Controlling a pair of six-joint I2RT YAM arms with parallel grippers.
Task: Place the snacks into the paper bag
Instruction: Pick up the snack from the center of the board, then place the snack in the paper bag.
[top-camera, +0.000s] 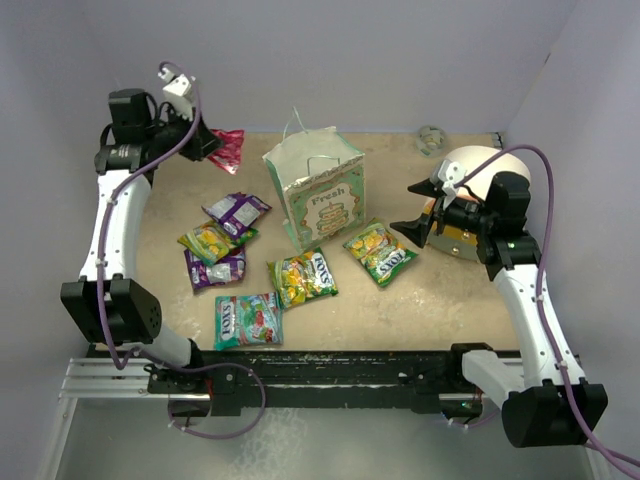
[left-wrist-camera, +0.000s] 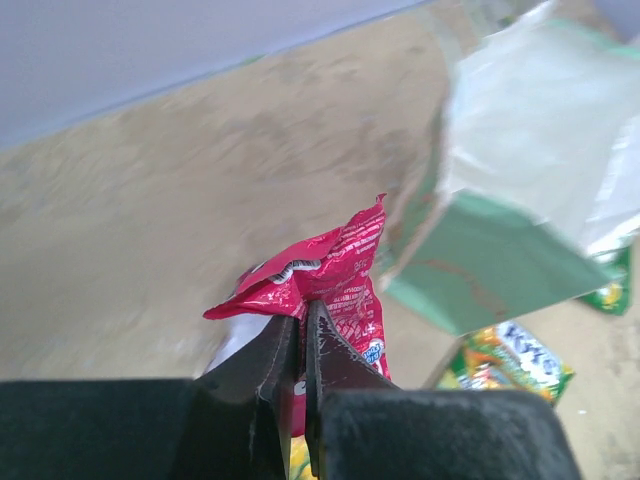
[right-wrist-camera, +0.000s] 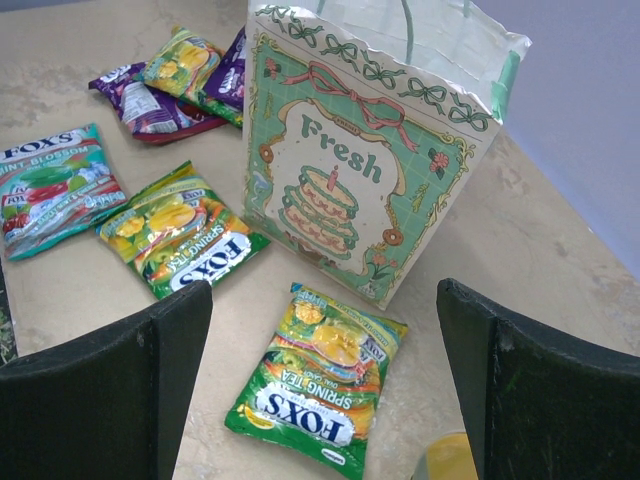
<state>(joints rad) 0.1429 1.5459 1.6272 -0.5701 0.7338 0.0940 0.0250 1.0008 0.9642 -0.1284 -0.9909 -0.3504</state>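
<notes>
The mint-green paper bag (top-camera: 315, 190) stands upright mid-table, open at the top. My left gripper (top-camera: 215, 143) is raised at the back left, to the left of the bag, and is shut on a red packet (left-wrist-camera: 335, 275). Six packets lie flat on the table: two purple ones (top-camera: 237, 210) (top-camera: 215, 270), three yellow-green ones (top-camera: 212, 240) (top-camera: 305, 277) (top-camera: 380, 252) and a teal-and-red one (top-camera: 247, 320). My right gripper (top-camera: 415, 228) is open and empty, hovering right of the bag above a yellow-green packet (right-wrist-camera: 320, 385). The bag's cake panel (right-wrist-camera: 350, 180) faces it.
A large cream-and-orange cylinder (top-camera: 470, 205) stands just behind my right gripper. A small round object (top-camera: 432, 140) sits at the back wall. Purple walls enclose the table on three sides.
</notes>
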